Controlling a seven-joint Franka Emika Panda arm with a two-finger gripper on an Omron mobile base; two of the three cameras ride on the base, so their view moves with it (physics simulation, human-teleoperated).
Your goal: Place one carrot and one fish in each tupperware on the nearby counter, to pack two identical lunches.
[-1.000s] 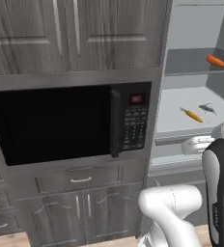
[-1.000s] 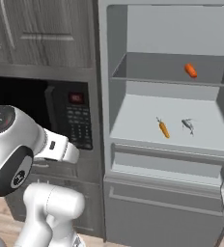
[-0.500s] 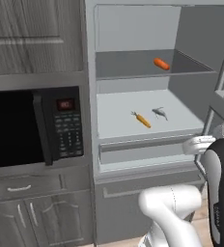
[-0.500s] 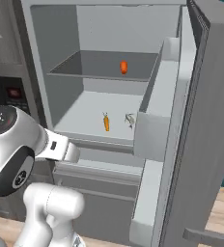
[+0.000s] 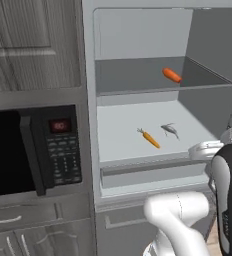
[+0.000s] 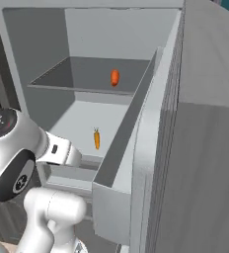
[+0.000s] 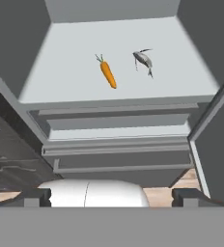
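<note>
An orange carrot (image 5: 150,139) (image 6: 96,139) (image 7: 107,73) lies on the lower shelf of an open fridge. A small silver fish (image 5: 170,130) (image 7: 143,60) lies just to its right. A second carrot (image 5: 172,75) (image 6: 115,77) rests on the upper shelf. My gripper (image 7: 111,195) is open and empty. It hangs in front of the fridge, short of the shelf edge and above it, with the carrot and fish well ahead. The tupperware and the counter are out of view.
The fridge door (image 6: 195,148) stands open on the right, close beside the arm. A pale grey drawer front (image 7: 119,159) juts out under the lower shelf. A black microwave (image 5: 33,150) sits in dark wood-grain cabinets to the left.
The whole picture has shifted: the base has driven right, so the microwave slid left and the open fridge now faces me. The gripper stays open.
</note>
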